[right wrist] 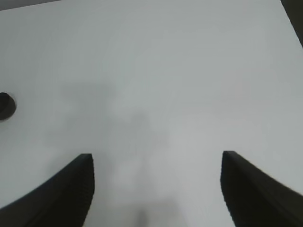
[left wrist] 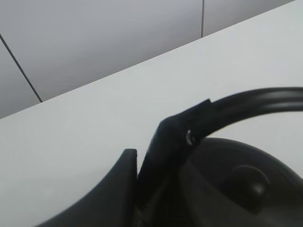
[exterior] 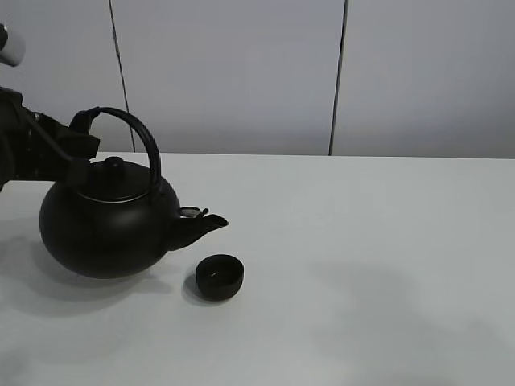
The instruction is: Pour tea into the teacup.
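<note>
The teacup (exterior: 220, 277) is sitting upright on the white table (exterior: 362, 241), towards the left half and near the front, just beside the big black kettle (exterior: 109, 225) and a little below the tip of its spout (exterior: 211, 221), which is pointing out over it without touching. The kettle is standing roughly level, lid on; whether its base is resting on the table I cannot tell. The left arm is reaching in from the left edge, and the left gripper (exterior: 82, 145) is clamping tight on the arched handle (left wrist: 251, 101) low on its far-left side. The right gripper (right wrist: 156, 189) is hovering over bare table, fingers (right wrist: 61, 194) spread wide and holding nothing, with the teacup showing at the edge of its wrist view.
</note>
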